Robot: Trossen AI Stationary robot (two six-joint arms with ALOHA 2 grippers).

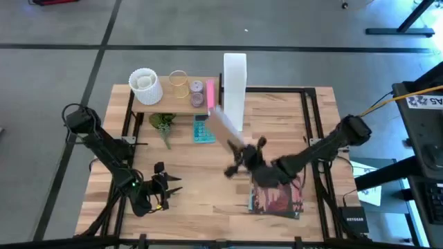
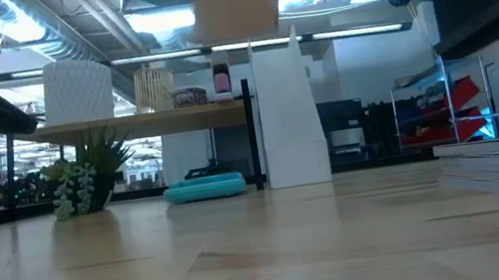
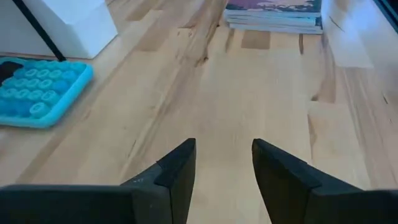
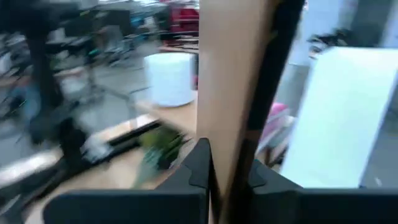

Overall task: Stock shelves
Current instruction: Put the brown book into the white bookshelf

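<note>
Your right gripper (image 1: pixel 243 153) is clamped on a thin tan book (image 1: pixel 223 126), holding it up off the table and angled toward the white file box (image 1: pixel 234 86). That box stands upright right beside the small wood shelf (image 1: pixel 174 99), which already has a white ribbed pot (image 1: pixel 145 84), a glass (image 1: pixel 178 79) and a pink item (image 1: pixel 210 95) on it. Your left gripper (image 3: pixel 222 163) sits low over the tabletop (image 1: pixel 197 187) near the front, fingers apart and holding nothing. A teal keypad (image 1: pixel 202 129) and a little plant (image 1: pixel 163 124) lie in front of the shelf.
</note>
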